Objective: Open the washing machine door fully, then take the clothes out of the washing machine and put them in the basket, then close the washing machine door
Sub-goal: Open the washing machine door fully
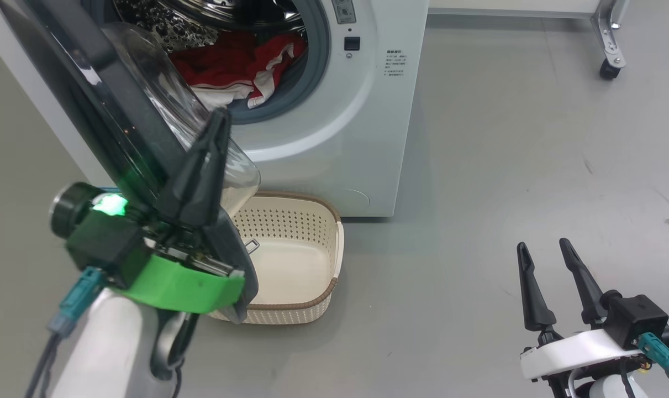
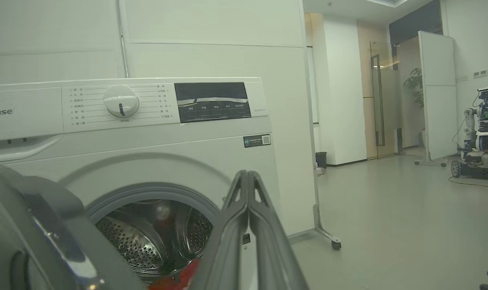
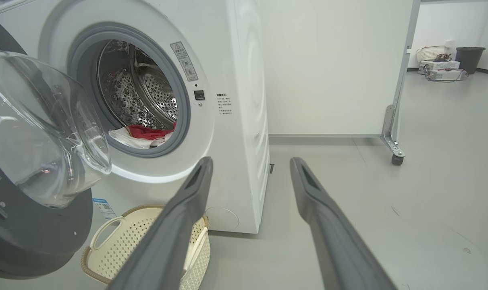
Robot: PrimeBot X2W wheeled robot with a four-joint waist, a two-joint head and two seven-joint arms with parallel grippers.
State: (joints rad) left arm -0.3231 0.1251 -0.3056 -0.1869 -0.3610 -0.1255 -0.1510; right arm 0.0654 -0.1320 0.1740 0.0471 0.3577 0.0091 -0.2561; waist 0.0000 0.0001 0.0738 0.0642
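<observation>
The step in hand looks like the first one: swinging the door (image 1: 80, 94) wide. It stands partly open on the left side of the machine (image 1: 334, 127), slanting out over the left end of the basket (image 1: 334, 249), which sits on the floor just before the machine's front, under the mouth. The left pincer (image 1: 219, 119) is pressed together, holding nothing, and lies along the door's inner face by the glass bulge. Whether it touches cannot be told. The right pincer (image 1: 543, 244) is spread and empty, low and well to the right of the machine. To do this well, I judge the left pincer should bear on the black rim rather than the slippery glass. It should push away from the mouth and follow the hinge's curve, so the tips do not slide off. It should carry on until the door no longer overhangs the basket, or the clothes will have little room to drop in. The arm should stay above the basket's rim so as not to knock it. The clothes (image 1: 229, 61) lie at the bottom of the drum, spilling toward the grey seal at the front of the mouth. By count there are one machine, one door, one basket before it and two pincers. The clothes are one red-and-white heap, and how many pieces are in it cannot be told.
</observation>
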